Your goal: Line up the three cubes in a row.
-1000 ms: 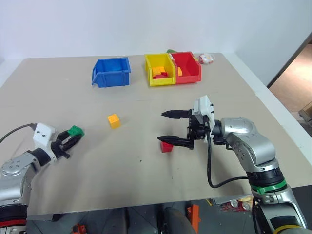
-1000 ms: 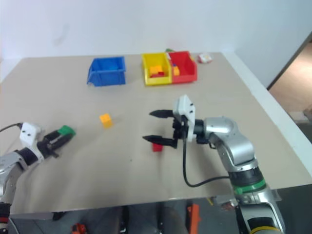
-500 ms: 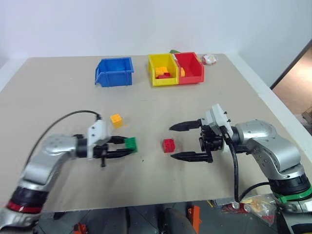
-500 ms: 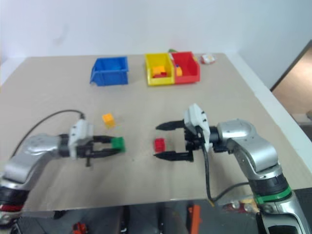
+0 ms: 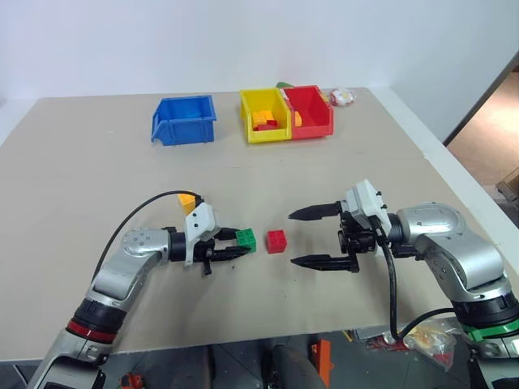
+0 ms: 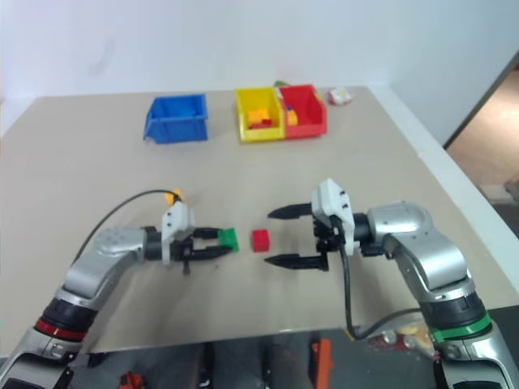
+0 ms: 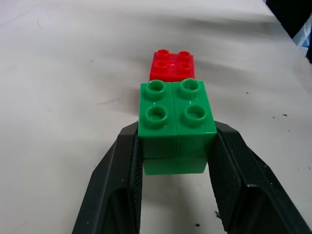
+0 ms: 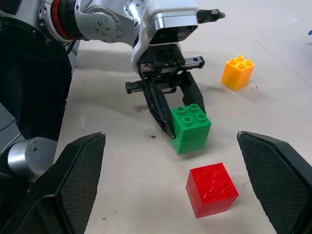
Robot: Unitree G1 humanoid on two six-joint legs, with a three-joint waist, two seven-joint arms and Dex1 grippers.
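A: Quick rundown, pls. Start w/ the red cube [image 5: 277, 241] as the anchor.

B: Red cube sits on the table [image 5: 105, 162], studs up, roughly mid-table, towards the near edge. Nothing touching it.

A: Left claw?

B: Left gripper [image 5: 239, 243] is clamped on the green cube [image 5: 246, 239], one black finger on each side face. Green cube's just beside the red one, on the robot's left of it, small gap between, not touching. Studs up. From the left wrist view the two line up, red directly past green. Can't tell if green rests on the table or hangs just above it.

A: Right claw?

B: Right gripper [image 5: 300, 238] is spread wide, nothing in it. It's on the robot's right of the red cube, fingers pointing toward it; one fingertip farther back than the cube, the other nearer the front edge. Red cube lies just off the tips, apart from both.

A: 3rd cube?

B: Yellow-orange cube [image 8: 237, 72] is left of the red cube and a bit farther back, behind the left wrist. In the head views partly hidden by the white wrist housing & cable; the right wrist view shows it clear, alone on the table, studs up.

A: Far end?

B: Well beyond the red cube: blue bin [image 5: 185, 118] back-left, then yellow bin [image 5: 263, 116] and red bin [image 5: 310, 110] touching side by side, loose bricks inside both. Small white-red object [image 5: 344, 97] just past the red bin, too small to ID.
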